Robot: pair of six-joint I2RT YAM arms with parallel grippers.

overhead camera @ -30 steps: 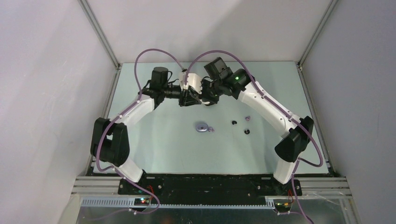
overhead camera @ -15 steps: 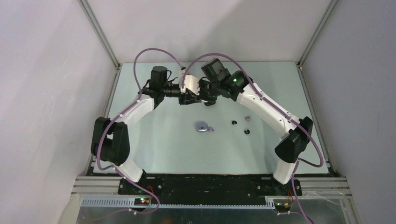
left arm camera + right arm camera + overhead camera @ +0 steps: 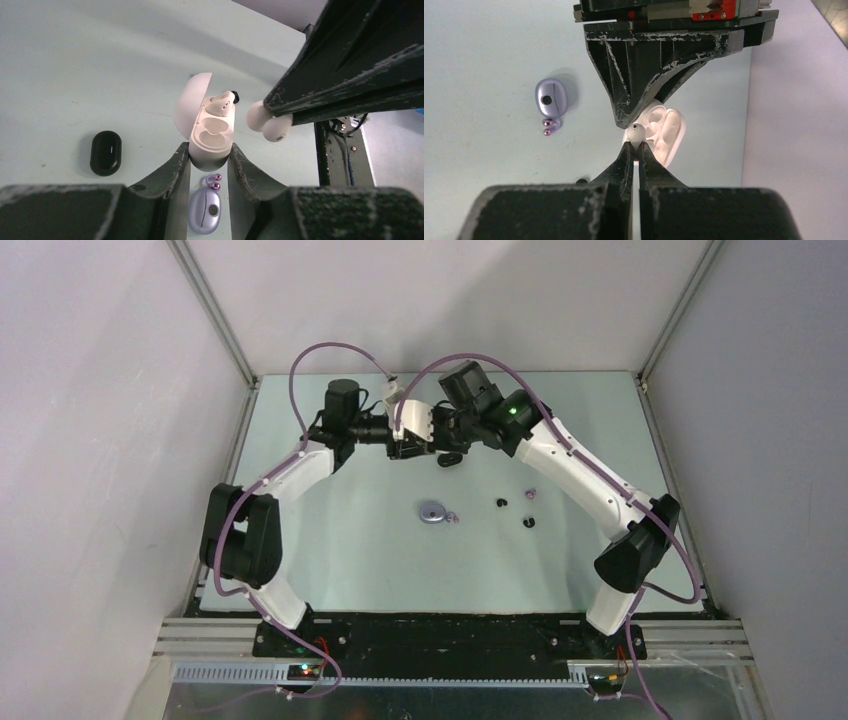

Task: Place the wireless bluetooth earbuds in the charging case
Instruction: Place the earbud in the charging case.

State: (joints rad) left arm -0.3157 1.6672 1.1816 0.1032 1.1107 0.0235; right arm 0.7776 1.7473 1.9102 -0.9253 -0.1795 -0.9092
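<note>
Left wrist | left hand clamps open case | right hand pinches white bud just beside case

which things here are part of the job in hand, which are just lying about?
In hand: white charging case in left claw; white earbud in right claw; seated earbud in that case.
Lying about: black case, lavender case, lavender buds beside it, black buds.
</note>
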